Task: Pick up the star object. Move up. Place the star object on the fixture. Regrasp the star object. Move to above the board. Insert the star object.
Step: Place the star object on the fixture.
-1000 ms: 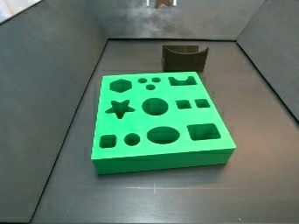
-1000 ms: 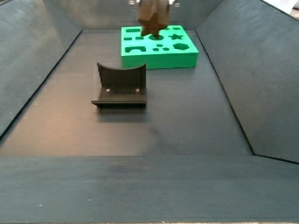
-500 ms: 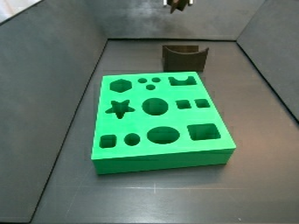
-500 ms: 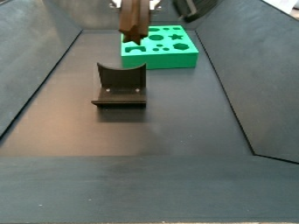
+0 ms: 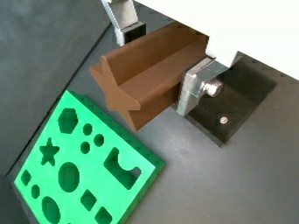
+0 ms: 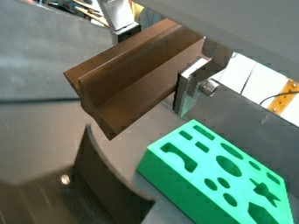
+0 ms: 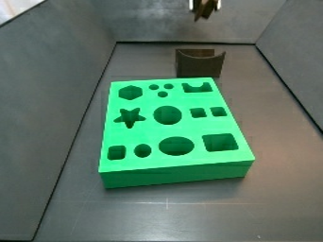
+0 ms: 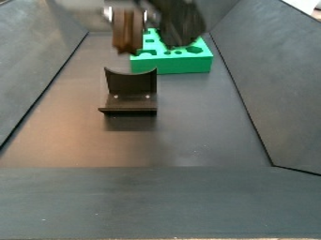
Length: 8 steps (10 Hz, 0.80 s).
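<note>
Overhead, two fingers clamp one star object above one fixture and one board.

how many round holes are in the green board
5 in the board: three small ones at the far edge, one large in the centre, one small near the front. The gripper holds the star object above the fixture.

Gripper, upper centre of frame: two flat silver finger plates, brushed metal, dark pads inside. Round silver screw head on outer plate. Same plates visible in both wrist views.
</note>
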Motion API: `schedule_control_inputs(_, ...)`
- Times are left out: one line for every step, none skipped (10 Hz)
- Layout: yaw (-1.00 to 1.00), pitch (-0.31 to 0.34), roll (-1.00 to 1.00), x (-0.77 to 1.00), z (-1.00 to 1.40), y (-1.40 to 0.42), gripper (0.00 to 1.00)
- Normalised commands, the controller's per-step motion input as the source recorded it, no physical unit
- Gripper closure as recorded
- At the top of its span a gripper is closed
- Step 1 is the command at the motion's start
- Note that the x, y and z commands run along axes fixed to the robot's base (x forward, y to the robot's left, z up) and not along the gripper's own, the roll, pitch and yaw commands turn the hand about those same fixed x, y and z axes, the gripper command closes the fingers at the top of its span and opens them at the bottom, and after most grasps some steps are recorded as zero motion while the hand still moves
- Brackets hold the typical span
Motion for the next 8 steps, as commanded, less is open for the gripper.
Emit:
schedule_control_inputs(-0.13, 0.233, -0.94, 0.14, -1.0, 0.14, 1.0)
schedule_control_inputs(-0.16, 0.217, -0.76, 0.15, -1.0, 0.14, 1.0)
schedule_control_inputs(-0.19, 0.182, -0.59, 0.17, -1.0, 0.14, 1.0)
schedule_control_inputs(-0.21, 0.14, -0.42, 0.17, -1.0, 0.14, 1.0)
schedule_control_inputs(-0.22, 0.091, -0.29, 0.18, -1.0, 0.14, 1.0)
schedule_control_inputs(-0.21, 0.033, -0.2, 0.17, -0.89, 0.13, 1.0)
schedule_control_inputs(-0.2, 0.005, -0.17, 0.13, -0.66, 0.1, 1.0)
schedule_control_inputs(-0.18, -0.016, -0.15, 0.11, -0.45, 0.08, 1.0)
